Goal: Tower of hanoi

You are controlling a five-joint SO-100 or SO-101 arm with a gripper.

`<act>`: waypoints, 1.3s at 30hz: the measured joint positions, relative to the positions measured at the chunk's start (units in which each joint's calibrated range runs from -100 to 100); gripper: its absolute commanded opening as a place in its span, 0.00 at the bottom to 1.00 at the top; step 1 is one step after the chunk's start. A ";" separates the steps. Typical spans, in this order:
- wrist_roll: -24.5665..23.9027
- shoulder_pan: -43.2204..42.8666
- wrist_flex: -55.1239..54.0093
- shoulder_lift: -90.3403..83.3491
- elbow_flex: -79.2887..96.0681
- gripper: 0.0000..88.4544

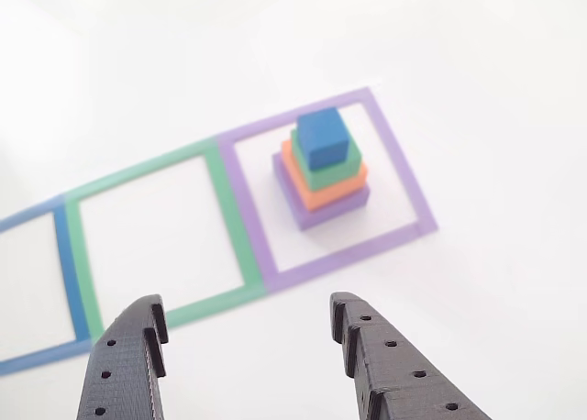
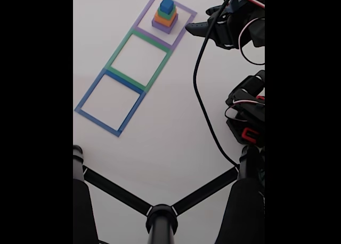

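gripper (image 1: 248, 333) nearest, jaws apart, empty, angled toward the stacked tower of hanoi (image 1: 321, 168), purple outline (image 1: 411, 186) around it

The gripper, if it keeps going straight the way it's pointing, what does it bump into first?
Probably the block tower. The open gripper points toward the purple square where the tower stands, with bare table between. It aims a bit left of the tower, so depth is unclear; it might touch the table first.

3 taped squares (image 2: 137, 59), black tripod legs (image 2: 161, 214), maybe.
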 measured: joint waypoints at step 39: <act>3.35 8.02 -53.13 3.55 39.08 0.29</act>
